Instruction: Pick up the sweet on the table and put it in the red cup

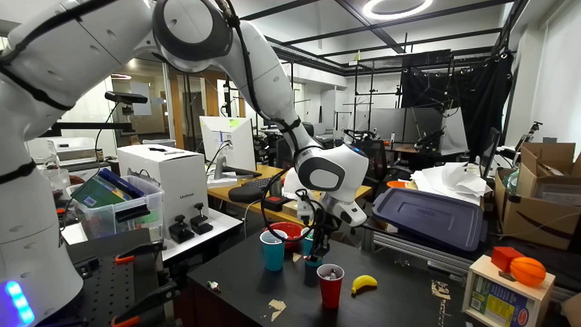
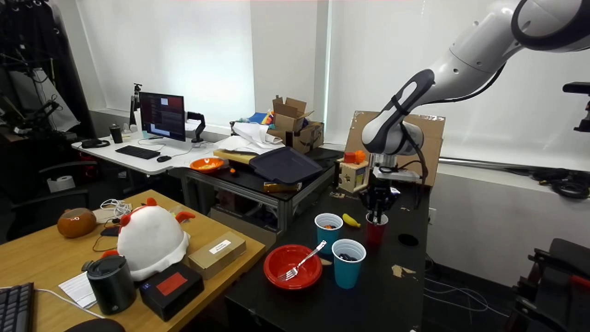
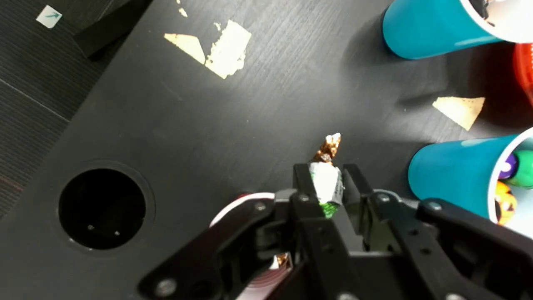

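In an exterior view the gripper (image 1: 321, 252) hangs over the black table (image 1: 386, 313), appearing behind and above the red cup (image 1: 330, 286), which stands upright with something greyish inside. A yellow banana (image 1: 364, 283) lies just beside the cup. What the gripper holds is too small to make out here.

In an exterior view that takes in the red bowl (image 2: 286, 258) and the fork (image 2: 295, 269) lying in it, the gripper overlaps the red cup's mouth; whether it is above or behind, I cannot tell. Two blue cups (image 2: 346, 274) appear between the red bowl and the red cup.

The wrist view shows the grip — two fingers (image 3: 302, 179) clamped on the sweet (image 3: 327, 185), one against each side. Its white and green body sits between the tips, and a shiny brown twisted end pokes out past them. Part of the red cup shows beneath the gripper, much of it hidden — the sweet is seen outside its rim, against the black table.
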Controlling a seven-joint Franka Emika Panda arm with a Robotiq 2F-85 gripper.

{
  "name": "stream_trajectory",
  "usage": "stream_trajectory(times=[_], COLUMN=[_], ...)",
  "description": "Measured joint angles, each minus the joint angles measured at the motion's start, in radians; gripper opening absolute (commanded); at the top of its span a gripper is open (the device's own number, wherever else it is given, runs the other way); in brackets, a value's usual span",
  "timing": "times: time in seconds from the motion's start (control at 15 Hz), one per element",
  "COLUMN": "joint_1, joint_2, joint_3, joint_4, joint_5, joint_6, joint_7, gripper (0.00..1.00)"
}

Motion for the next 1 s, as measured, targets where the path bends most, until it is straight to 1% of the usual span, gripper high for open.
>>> stream_trajectory(times=[0.33, 0.67, 0.73, 0.8, 0.93, 1.0], joint_1=[-0.026, -0.049, -0.049, -0.049, -0.048, -0.047], joint_2=[-0.002, -0.003, -0.002, -0.001, 0.000, 0.000], joint_3=[-0.021, -0.023, -0.024, -0.024, -0.023, -0.023], joint_4=[0.019, 0.038, 0.038, 0.038, 0.038, 0.037], joint_5=[0.000, 0.000, 0.000, 0.000, 0.000, 0.000], joint_6=[0.037, 0.048, 0.051, 0.056, 0.071, 0.083], joint_7=[0.000, 0.000, 0.000, 0.003, 0.003, 0.003], gripper=[0.06, 0.06, 0.48, 0.49, 0.62, 0.71])
